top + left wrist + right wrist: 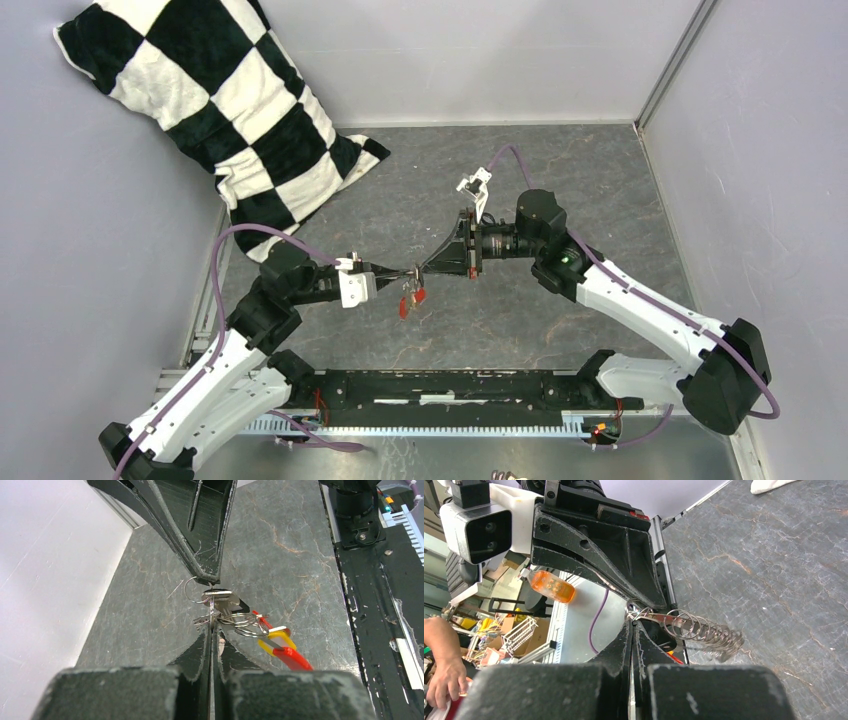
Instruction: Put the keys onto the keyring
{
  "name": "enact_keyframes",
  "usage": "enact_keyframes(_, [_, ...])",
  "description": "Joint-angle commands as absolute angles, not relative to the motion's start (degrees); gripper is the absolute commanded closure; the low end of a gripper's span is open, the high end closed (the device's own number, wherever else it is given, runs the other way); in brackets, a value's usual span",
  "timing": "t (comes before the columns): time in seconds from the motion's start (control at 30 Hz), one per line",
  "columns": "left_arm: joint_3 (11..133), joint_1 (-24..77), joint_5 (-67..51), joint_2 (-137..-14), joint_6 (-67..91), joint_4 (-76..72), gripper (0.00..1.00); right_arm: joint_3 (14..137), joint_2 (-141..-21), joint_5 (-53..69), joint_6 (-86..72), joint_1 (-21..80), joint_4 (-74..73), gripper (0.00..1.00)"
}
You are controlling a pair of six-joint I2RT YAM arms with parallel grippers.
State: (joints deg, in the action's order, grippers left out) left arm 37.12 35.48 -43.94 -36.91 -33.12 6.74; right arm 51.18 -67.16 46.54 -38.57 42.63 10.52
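Both grippers meet tip to tip above the middle of the table. My left gripper [403, 272] [212, 626] is shut on the thin wire keyring [239, 621], whose coils spread to the right. My right gripper [424, 268] [631, 622] comes from the opposite side [209, 579] and is shut at the silvery blade of the black-headed key [222, 598]. Its black head [663, 638] lies just beside my right fingers. A yellow-headed key [278, 640] and a red-headed key [292, 658] hang from the rings; they show as a red dangle [409, 300] in the top view. A string of wire rings [704, 632] trails from the blade.
A black-and-white checkered pillow [230, 110] lies at the back left. The black base rail [450, 385] runs along the near edge. Grey walls close the table's left, back and right sides. A person's hand [441, 675] shows outside the table in the right wrist view.
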Motion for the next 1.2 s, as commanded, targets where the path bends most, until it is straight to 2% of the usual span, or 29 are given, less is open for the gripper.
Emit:
enact_keyframes(0.0, [39.3, 35.7, -45.3, -36.4, -35.3, 5.5, 0.98, 50.7, -67.2, 48.1, -39.4, 42.6, 13.9, 0.99])
enact_keyframes(0.5, [40.1, 35.6, -44.4, -37.1, -33.6, 5.5, 0.98, 49.1, -65.0, 46.2, -36.3, 42.6, 9.1, 1.00])
enact_keyframes(1.17, [40.5, 35.6, -45.1, -37.6, -33.0, 6.2, 0.98, 48.3, -66.4, 51.9, -40.2, 43.4, 16.5, 1.00])
